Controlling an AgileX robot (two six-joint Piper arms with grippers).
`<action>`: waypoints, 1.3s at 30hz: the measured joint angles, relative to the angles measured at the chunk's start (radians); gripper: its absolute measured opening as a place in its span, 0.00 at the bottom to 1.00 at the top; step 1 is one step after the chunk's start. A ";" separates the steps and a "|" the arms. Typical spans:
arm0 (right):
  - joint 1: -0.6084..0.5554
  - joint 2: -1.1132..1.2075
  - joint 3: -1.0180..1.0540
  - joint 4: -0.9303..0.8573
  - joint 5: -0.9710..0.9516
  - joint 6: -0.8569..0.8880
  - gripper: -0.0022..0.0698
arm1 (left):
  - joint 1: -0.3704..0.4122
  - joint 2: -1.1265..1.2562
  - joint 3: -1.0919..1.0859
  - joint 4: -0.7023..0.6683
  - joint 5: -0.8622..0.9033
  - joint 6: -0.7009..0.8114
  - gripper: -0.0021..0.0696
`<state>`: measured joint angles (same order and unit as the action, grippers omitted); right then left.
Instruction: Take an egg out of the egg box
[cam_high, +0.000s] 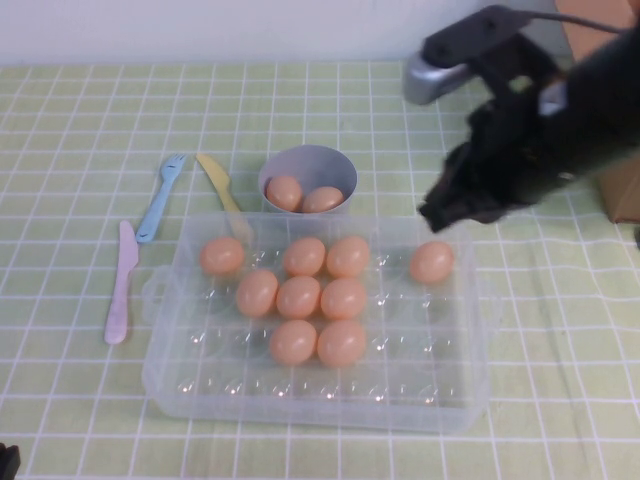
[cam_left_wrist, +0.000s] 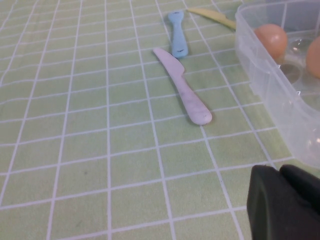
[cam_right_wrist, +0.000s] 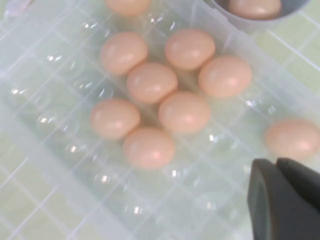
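Observation:
The clear plastic egg box (cam_high: 170, 385) lies mid-table and holds several peach-orange eggs. One egg (cam_high: 431, 262) sits alone in a dimple near the box's right side; it also shows in the right wrist view (cam_right_wrist: 292, 137). My right gripper (cam_high: 440, 215) hovers above the box's far right corner, just behind that lone egg, with its fingers together and empty (cam_right_wrist: 275, 162). A cluster of eggs (cam_right_wrist: 151, 82) fills the middle of the box (cam_right_wrist: 45, 125). My left gripper (cam_left_wrist: 277, 170) is shut and empty, low over the cloth beside the box's left wall (cam_left_wrist: 270, 85).
A grey-blue cup (cam_high: 340, 170) with two eggs stands just behind the box. A lilac knife (cam_high: 120, 285) and a blue fork (cam_high: 160, 205) lie left of the box, a yellow knife behind its left part. A brown object (cam_high: 622, 190) sits at the right edge.

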<state>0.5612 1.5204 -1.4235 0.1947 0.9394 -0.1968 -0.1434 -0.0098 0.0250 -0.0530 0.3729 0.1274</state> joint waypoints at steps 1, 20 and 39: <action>0.000 -0.053 0.038 -0.006 0.000 0.007 0.01 | 0.000 0.000 0.000 0.000 0.000 0.000 0.03; 0.000 -0.526 0.393 -0.045 0.204 0.037 0.01 | 0.000 0.000 0.000 0.000 0.000 0.000 0.03; -0.474 -0.983 1.151 0.178 -0.626 -0.167 0.01 | 0.000 0.000 0.000 0.000 0.000 0.000 0.03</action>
<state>0.0875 0.5379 -0.2725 0.3724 0.3131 -0.3634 -0.1434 -0.0098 0.0250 -0.0530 0.3729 0.1274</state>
